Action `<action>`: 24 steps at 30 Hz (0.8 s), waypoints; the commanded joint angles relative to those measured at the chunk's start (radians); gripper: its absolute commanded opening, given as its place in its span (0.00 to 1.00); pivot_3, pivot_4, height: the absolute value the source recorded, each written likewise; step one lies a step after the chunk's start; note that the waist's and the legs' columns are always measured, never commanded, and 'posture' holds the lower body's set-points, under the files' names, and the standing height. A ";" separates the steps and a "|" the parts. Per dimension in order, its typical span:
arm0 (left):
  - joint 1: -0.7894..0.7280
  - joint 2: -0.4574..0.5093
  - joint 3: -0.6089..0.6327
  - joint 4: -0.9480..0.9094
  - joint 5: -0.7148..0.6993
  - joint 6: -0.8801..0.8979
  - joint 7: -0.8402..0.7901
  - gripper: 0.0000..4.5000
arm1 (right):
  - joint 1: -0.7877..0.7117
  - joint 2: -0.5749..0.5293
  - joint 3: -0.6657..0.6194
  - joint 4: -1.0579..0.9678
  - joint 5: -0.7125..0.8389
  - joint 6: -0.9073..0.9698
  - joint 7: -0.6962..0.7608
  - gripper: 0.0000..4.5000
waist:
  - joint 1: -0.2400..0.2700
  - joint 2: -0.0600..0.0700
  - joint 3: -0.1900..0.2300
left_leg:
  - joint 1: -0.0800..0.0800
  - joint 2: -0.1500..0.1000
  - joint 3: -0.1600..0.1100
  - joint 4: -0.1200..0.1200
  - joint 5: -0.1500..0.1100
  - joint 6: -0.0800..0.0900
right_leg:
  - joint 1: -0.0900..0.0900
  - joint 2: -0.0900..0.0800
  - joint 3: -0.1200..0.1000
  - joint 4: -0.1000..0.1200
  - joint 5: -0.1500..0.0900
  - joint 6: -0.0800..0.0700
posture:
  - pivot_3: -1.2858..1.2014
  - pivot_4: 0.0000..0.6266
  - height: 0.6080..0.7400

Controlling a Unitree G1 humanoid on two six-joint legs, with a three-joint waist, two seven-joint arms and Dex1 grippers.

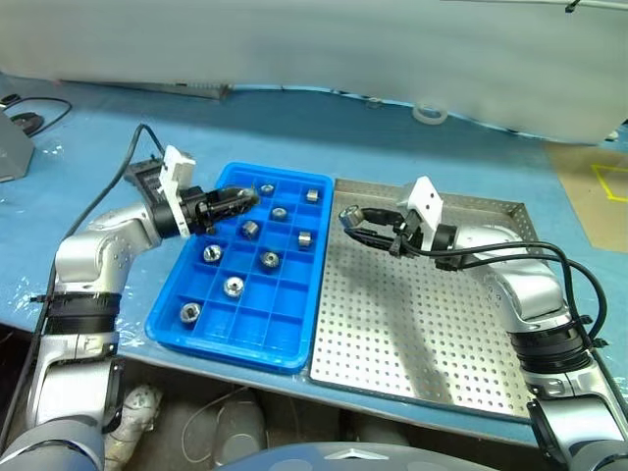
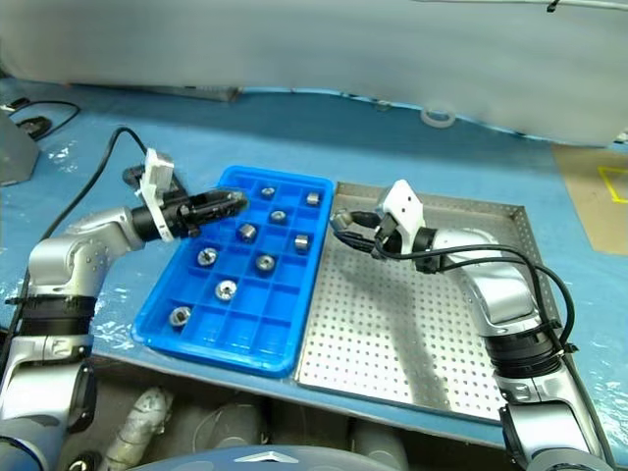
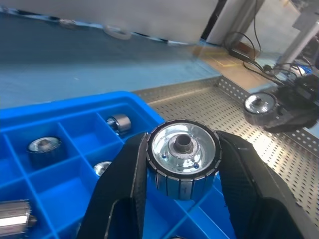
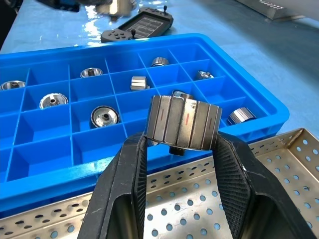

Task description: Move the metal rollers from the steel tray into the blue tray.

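On blue table cover (image 1: 98,128), our left gripper (image 1: 245,199) pinches one roller (image 3: 183,158) over the blue tray (image 1: 201,263), our right gripper (image 1: 355,222) pinches another roller (image 4: 183,123) over the steel tray (image 1: 412,324).

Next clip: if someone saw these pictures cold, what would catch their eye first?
Probably the bright blue tray with its grid of compartments, several already holding a metal roller, lying beside the big steel tray with its dotted floor. Next, both claws carry a roller at once: the left claw holds one over the blue tray's far end, and the right claw holds another over the steel tray's far left corner.
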 commanded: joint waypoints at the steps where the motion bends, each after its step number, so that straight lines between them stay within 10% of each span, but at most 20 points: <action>1: 0.082 0.067 -0.046 -0.161 -0.020 -0.010 -0.094 0.37 | -0.007 -0.021 -0.030 -0.029 0.009 -0.009 0.016 0.35 | -0.001 0.000 0.000 | 0.000 0.000 0.000 0.000 0.000 0.000 | 0.000 0.000 0.000 0.000 0.000 0.000 | 0.50 0.24 1.00; 12: 0.169 0.123 -0.223 -0.147 0.124 -0.168 -0.204 0.37 | 0.010 -0.026 -0.020 -0.049 0.007 -0.003 0.015 0.35 | -0.003 0.000 0.000 | 0.003 0.000 0.000 0.000 0.001 -0.002 | 0.001 0.000 0.001 0.000 0.000 0.000 | 0.49 0.24 1.00; 24: 0.406 0.271 -0.133 -0.294 0.044 -0.172 -0.304 0.37 | 0.081 -0.052 -0.039 -0.092 0.009 0.011 0.006 0.35 | -0.025 -0.001 -0.001 | 0.002 0.000 0.000 -0.002 0.000 -0.002 | 0.000 0.001 0.001 0.000 0.000 0.000 | 0.49 0.24 1.00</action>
